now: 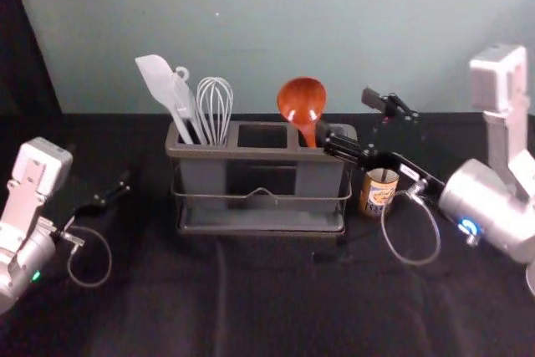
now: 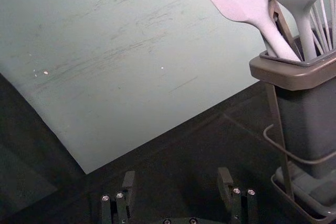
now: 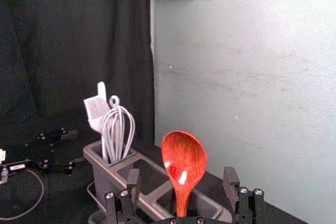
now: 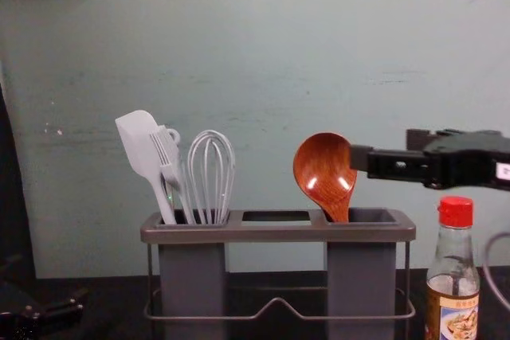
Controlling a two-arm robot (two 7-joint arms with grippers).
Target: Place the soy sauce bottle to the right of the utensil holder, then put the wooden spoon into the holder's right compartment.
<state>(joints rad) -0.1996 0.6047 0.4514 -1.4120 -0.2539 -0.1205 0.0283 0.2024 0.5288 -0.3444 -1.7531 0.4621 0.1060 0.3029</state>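
Standing in the right compartment (image 1: 318, 180) of the utensil holder (image 1: 251, 155), the wooden spoon (image 1: 301, 103) appears placed (head view). Wrist views: left gripper (image 2: 176, 182), parked beside the holder, and right gripper (image 3: 181, 181), near the spoon, both spread and empty. Chest view: soy sauce bottle (image 4: 453, 296) upright at the holder's right; apparently only withdrawal remains

The utensil holder (image 1: 261, 155) is standing on the table (image 1: 251, 298), and the wall (image 1: 251, 31) is rising behind it. In its left compartment a spatula (image 4: 137, 141) is leaning leftmost, a whisk (image 4: 211, 166) is sitting rightmost, and another utensil (image 4: 166, 155) is resting between them. The wooden spoon (image 4: 323, 171) is standing bowl-up in the right compartment, and the soy sauce bottle (image 4: 454, 284) is standing upright just beside the holder, on its right.
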